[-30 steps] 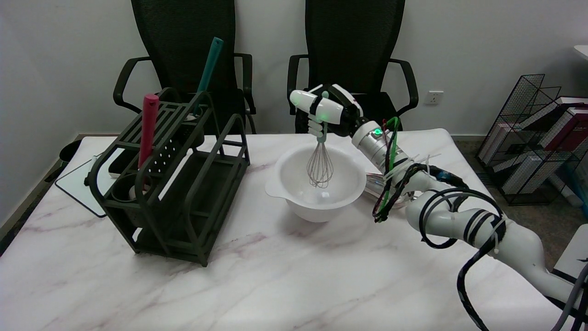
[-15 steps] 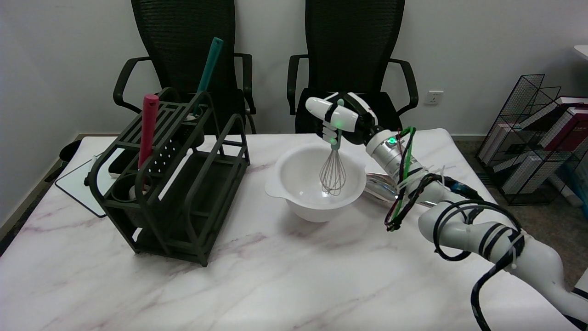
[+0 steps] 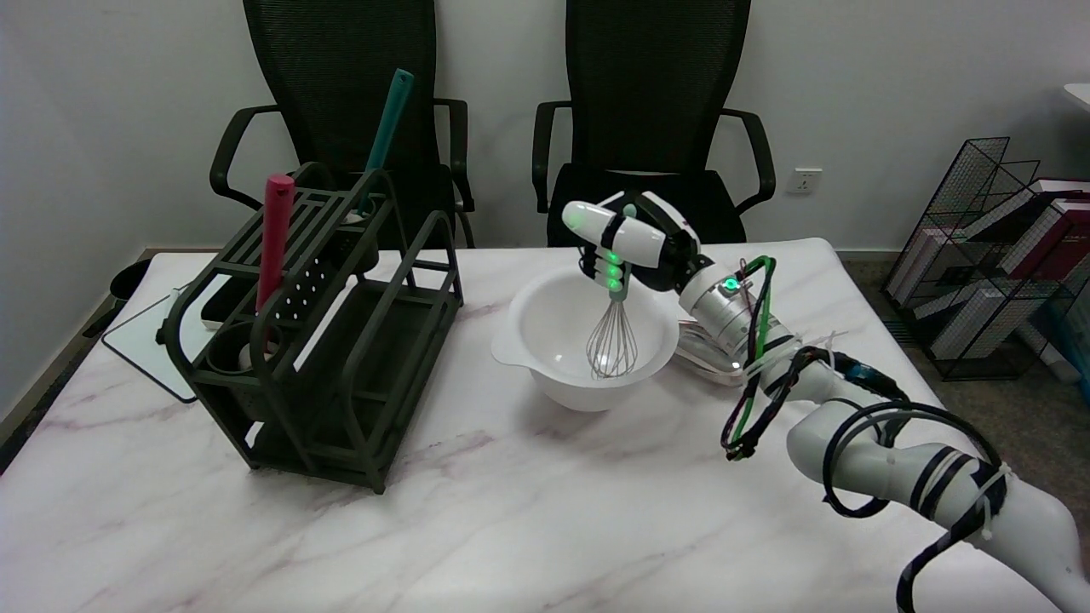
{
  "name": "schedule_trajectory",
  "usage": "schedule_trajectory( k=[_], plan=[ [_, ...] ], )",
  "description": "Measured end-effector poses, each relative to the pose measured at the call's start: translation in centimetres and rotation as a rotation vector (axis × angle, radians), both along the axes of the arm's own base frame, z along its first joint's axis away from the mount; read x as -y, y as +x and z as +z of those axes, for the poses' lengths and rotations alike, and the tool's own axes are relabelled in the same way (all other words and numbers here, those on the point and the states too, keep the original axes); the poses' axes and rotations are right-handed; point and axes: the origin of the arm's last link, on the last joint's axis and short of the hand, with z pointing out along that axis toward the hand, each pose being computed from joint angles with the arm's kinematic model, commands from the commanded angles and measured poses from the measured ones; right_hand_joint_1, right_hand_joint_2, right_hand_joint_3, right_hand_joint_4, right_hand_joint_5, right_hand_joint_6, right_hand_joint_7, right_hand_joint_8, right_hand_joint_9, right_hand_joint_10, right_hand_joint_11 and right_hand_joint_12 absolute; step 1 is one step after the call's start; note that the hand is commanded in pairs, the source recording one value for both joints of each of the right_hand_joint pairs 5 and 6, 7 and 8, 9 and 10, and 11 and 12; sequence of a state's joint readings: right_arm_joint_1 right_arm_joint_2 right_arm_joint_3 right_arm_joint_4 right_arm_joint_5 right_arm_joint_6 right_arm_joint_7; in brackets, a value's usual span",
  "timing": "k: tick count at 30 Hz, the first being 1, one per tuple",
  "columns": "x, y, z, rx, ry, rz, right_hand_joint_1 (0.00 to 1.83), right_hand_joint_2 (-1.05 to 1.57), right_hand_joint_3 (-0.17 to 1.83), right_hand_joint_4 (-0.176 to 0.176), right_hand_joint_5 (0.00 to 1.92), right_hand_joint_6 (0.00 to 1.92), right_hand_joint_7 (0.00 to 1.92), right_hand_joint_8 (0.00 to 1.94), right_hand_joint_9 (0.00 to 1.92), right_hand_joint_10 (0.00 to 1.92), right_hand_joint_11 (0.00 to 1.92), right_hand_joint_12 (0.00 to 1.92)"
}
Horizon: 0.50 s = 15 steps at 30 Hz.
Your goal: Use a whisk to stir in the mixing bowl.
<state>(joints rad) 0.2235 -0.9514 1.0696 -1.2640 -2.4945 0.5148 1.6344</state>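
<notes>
A white mixing bowl with a pouring lip stands on the marble table, right of centre. My right hand hovers above the bowl's right side and grips the pale green handle of a wire whisk. The whisk hangs almost upright, and its wire head reaches down inside the bowl near the front right wall. Most of the handle is hidden by my fingers.
A dark green utensil rack stands left of the bowl, holding a red-handled tool and a teal-handled tool. A shiny object lies right of the bowl under my arm. Two black chairs stand behind the table; a wire shelf is at right.
My right hand has carried the whisk from the bowl's middle toward its right side and then lower and nearer the front. The forearm has sunk closer to the table. The bowl stays put.
</notes>
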Motion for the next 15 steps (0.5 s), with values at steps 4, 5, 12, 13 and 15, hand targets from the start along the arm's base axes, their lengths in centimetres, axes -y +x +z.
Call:
schedule_trajectory(
  k=[4,5,12,13,15],
  plan=[
    [-0.2,0.0,-0.9,0.001,0.025,-0.007,1.16,1.42,0.39,0.000,1.92,1.92,1.92,1.92,1.92,1.92,1.92,1.92],
    [-0.3,0.0,-1.1,0.000,0.032,-0.009,1.16,1.41,0.39,0.000,1.92,1.92,1.92,1.92,1.92,1.92,1.92,1.92],
    [0.3,0.4,-2.7,-0.010,0.078,-0.005,1.16,1.40,0.38,0.000,1.92,1.92,1.92,1.92,1.92,1.92,1.92,1.92],
    [0.5,0.5,-3.0,-0.013,0.084,-0.005,1.16,1.40,0.38,0.000,1.92,1.92,1.92,1.92,1.92,1.92,1.92,1.92],
    [0.8,0.5,-3.4,-0.016,0.094,-0.004,1.17,1.39,0.38,0.000,1.92,1.92,1.92,1.92,1.92,1.92,1.92,1.92]
  ],
)
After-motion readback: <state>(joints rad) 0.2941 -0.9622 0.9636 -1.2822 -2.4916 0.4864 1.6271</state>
